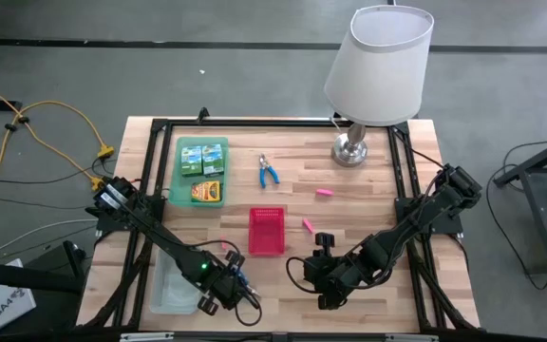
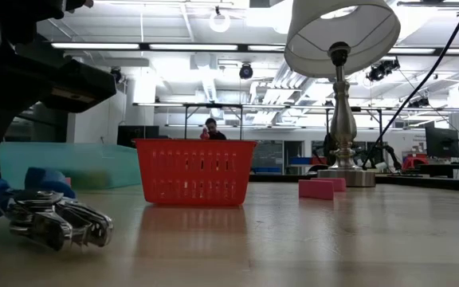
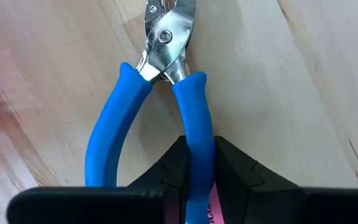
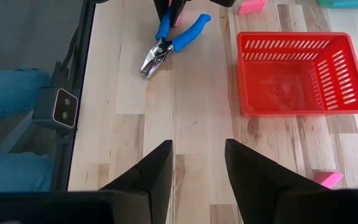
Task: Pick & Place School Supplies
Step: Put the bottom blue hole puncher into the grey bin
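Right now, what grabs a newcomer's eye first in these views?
The left gripper, at the table's near edge, is shut on one handle of a blue-handled metal plier-like tool lying on the wood. Mid-table sits an empty red mesh basket, with a white-shaded silver lamp towering at the far right. The right gripper hangs open near the front, right of the basket.

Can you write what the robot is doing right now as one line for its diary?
left hand: shut on blue tool handle, near table edge | right hand: open, empty, waiting | basket: empty
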{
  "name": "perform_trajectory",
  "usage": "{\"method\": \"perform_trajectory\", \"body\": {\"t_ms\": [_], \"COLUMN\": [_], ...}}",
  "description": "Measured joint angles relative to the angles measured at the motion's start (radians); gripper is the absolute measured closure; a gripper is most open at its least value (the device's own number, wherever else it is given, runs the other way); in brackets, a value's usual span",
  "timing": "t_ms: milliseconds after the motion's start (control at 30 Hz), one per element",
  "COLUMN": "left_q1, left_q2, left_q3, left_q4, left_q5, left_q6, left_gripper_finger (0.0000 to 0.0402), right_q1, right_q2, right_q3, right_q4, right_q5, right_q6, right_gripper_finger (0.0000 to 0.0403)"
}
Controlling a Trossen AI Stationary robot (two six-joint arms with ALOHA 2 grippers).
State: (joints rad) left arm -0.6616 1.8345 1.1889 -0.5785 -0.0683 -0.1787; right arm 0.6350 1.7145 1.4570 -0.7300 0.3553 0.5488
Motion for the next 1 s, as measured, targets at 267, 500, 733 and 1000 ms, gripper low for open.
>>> {"method": "perform_trajectory", "body": {"t_ms": [267,500,733,1000], "left_q1": [0.000,0.000,0.000,0.000], "left_q2": [-0.059,-0.139,-0.200,-0.217], "left_q3": [0.000,0.000,0.000,0.000], "left_q4": [-0.003,-0.002,-0.002,-0.020], "left_q5": [-0.042,-0.044,-0.083,-0.091], "left_q6": [0.000,-0.004,-0.010,-0.064], "left_gripper_finger": [0.0354,0.0354,0.0355,0.0355], "right_q1": [0.000,0.000,0.000,0.000], "right_q2": [0.000,0.000,0.000,0.000], "right_q3": [0.000,0.000,0.000,0.000], "right_q4": [0.000,0.000,0.000,0.000], "right_q5": [0.000,0.000,0.000,0.000], "right_q6": [0.000,0.000,0.000,0.000], "right_gripper_finger": [0.0264,0.0264,0.0264,0.0264]}}
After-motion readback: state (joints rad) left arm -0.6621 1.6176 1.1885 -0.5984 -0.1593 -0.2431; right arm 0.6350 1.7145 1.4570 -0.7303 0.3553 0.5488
